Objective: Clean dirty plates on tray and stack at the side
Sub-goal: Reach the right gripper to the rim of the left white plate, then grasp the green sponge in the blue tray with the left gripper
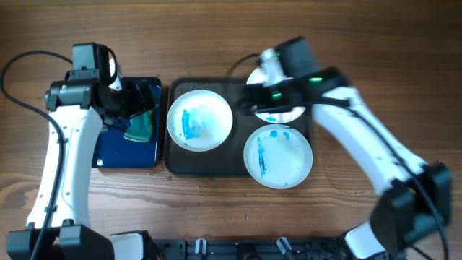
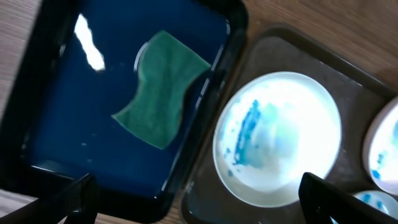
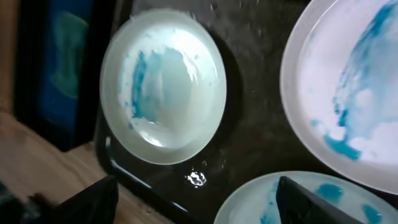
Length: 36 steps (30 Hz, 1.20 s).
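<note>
Overhead, you see the dark tray [image 1: 216,162] in the middle of the table [image 1: 375,50], carrying all three plates. The left plate [image 1: 199,119] is smeared with teal-blue streaks. The near-right plate [image 1: 278,156] is streaked too, and its front edge reaches past the tray's rim. The far-right plate [image 1: 287,114] is mostly hidden under your right arm, with only a little blue showing.

Just to the left of the dark tray lies the blue tray [image 1: 115,153], with the green sponge [image 1: 138,128] resting in its right half.

Your left claw [image 2: 198,185] hangs above the blue tray's right rim, beside the sponge. Its fingers are spread wide, one at each lower corner of the left wrist view.

Your right claw [image 3: 198,186] hovers over the dark tray among the three plates. It is also spread wide and touches no plate.
</note>
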Each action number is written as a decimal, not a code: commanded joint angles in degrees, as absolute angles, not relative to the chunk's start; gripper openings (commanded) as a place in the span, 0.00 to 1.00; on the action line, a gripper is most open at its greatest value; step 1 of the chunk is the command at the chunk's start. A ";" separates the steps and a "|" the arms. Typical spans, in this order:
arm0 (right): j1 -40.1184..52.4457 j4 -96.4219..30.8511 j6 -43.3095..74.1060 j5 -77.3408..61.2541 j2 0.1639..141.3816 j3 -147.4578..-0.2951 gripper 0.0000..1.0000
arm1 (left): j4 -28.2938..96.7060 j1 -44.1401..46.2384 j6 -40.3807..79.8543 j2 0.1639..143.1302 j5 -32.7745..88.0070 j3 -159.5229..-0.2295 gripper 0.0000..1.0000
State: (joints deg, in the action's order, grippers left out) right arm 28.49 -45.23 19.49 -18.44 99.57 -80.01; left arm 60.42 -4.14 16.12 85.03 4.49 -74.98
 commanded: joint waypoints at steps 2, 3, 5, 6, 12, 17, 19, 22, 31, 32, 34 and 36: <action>36.12 -45.98 22.81 -4.78 115.00 -88.55 0.68 | 60.51 -4.40 16.93 84.64 2.24 -76.09 1.00; 36.64 -45.82 23.44 -3.53 116.88 -89.21 0.65 | 60.51 -4.40 16.93 84.66 2.20 -76.09 1.00; 37.01 -45.36 24.27 -2.81 119.48 -89.47 0.59 | 60.51 -4.40 16.91 84.66 1.30 -76.09 1.00; 37.01 -44.97 24.47 -2.79 120.84 -89.47 0.57 | 60.51 -4.40 16.93 84.66 1.13 -76.09 1.00; 37.04 -41.04 28.08 -3.20 125.78 -89.41 0.34 | 60.60 -4.40 16.93 84.90 -3.31 -76.07 1.00; 37.04 -39.29 29.39 -3.62 126.26 -89.41 0.04 | 61.36 -4.40 16.91 86.87 -8.67 -75.96 0.96; 37.04 -39.29 29.85 -3.42 126.26 -89.36 0.04 | 61.25 -4.40 16.91 88.84 -8.64 -75.96 0.95; 37.06 -39.35 29.76 -3.36 126.26 -89.25 0.05 | 59.83 -4.40 16.69 93.36 -8.27 -75.96 0.94; 37.06 -38.20 29.78 -3.38 126.26 -89.23 0.04 | 54.24 -3.88 11.92 105.14 -3.18 -75.96 0.80; 37.06 -38.15 29.93 -3.40 126.26 -89.23 0.04 | 53.30 -3.88 11.46 106.00 -3.33 -75.96 0.77; 37.06 -38.00 30.06 -3.42 126.26 -89.23 0.04 | 51.48 -3.92 8.45 107.11 -4.03 -75.96 0.73; 37.06 -37.80 30.17 -3.42 126.26 -89.23 0.04 | 50.63 -3.92 5.43 108.14 -5.48 -75.96 0.69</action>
